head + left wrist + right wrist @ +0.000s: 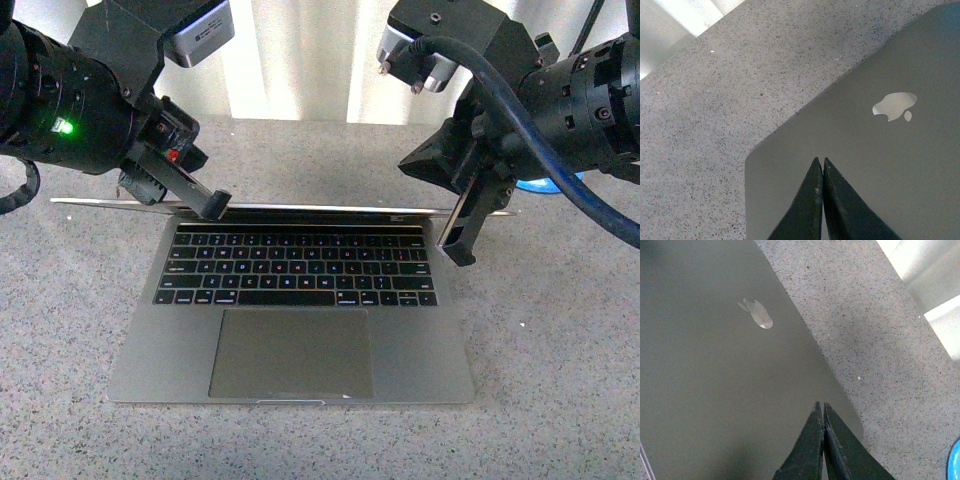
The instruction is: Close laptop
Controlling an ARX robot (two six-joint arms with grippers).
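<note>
Your laptop (150, 360) sits in the middle of the speckled grey stone-look countertop (560, 390), square to the robot. Its base is flat, with the front edge nearest you. The body is matte space-grey metal with rounded corners. You can see the black keyboard (298, 266) in neat rows and the large smooth trackpad (292, 352) below it.

The lid (120, 202) is raised off the base. From the front you see it almost edge-on, as a thin pale line above the top key row, so the screen face is not visible.

In the wrist views the back of the lid is plain, smooth metal with a shiny apple logo (894, 106).

Your left gripper (214, 206) is at the lid edge above the keyboard's left end. Its tapered black fingers (810, 200) are pressed together with nothing between them.

Your right gripper (456, 248) is at the laptop's right rear corner. Its fingers (810, 440) are likewise together and empty.

Both sets of tips lie over the lid's back, but you cannot tell whether they touch it.

A blue rounded object (545, 185) peeks out behind the right arm. Too little shows to tell what it is.
</note>
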